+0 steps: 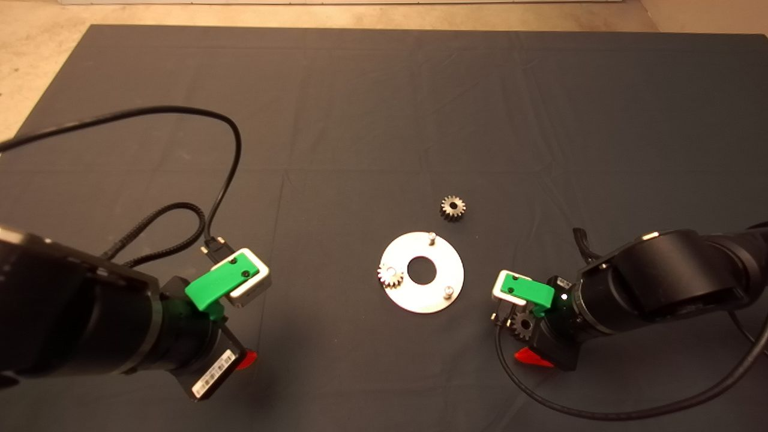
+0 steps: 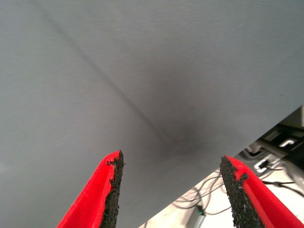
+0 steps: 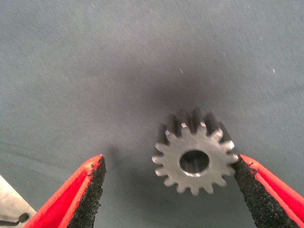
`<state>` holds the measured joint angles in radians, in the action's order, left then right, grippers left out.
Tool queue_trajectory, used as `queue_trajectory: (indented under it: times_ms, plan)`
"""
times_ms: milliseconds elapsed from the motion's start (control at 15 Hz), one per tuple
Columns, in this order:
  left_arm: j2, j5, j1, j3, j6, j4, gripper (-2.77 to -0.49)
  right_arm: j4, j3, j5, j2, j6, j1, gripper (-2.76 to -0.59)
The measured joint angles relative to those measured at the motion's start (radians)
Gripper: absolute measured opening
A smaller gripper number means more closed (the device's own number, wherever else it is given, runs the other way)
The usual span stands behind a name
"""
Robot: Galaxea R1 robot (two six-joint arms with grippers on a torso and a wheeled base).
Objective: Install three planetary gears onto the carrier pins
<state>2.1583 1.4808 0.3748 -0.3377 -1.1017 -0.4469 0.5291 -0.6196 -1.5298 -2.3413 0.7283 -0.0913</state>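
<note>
The round silver disc [image 1: 441, 273] lies at the mat's middle. One planetary gear [image 1: 390, 275] sits on its left carrier pin. The far pin [image 1: 431, 236] and the near-right pin [image 1: 447, 291] stand bare. A second gear [image 1: 453, 207] lies loose on the mat just beyond the disc. The third gear [image 1: 524, 324] lies flat on the mat right of the disc. My right gripper [image 1: 522, 334] hangs over it. In the right wrist view the right gripper [image 3: 169, 160] is open around this gear [image 3: 194, 159], which lies close against one pad [image 3: 251, 190]. My left gripper [image 2: 172, 159] is open and empty.
My left gripper [image 1: 239, 339] hovers over bare mat at the lower left, with its black cable [image 1: 228, 174] looping over the mat behind it. The left wrist view shows the mat's near edge and cables on the floor [image 2: 266, 161]. The right arm's cable [image 1: 600, 411] curves along the front.
</note>
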Motion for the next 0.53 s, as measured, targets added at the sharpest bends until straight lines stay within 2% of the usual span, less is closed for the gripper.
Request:
queue_trajectory:
  times_ms: [67, 133, 400, 533]
  plan:
    - [0.0, -0.023, -0.024, 0.0, -0.001, -0.014, -1.92, 0.002, 0.0, -0.001, 0.0, 0.0, 0.0, -1.49]
    - [0.0, -0.039, -0.036, 0.0, -0.001, -0.022, -1.92, 0.004, 0.0, -0.001, 0.0, -0.002, 0.0, -1.53]
    - [0.0, -0.044, -0.038, 0.0, -0.012, -0.04, -1.92, 0.006, 0.0, -0.004, 0.0, -0.003, 0.0, -1.64]
    - [0.0, -0.046, -0.041, 0.0, -0.036, -0.065, -1.92, 0.006, 0.0, -0.004, 0.0, -0.003, 0.0, -1.66]
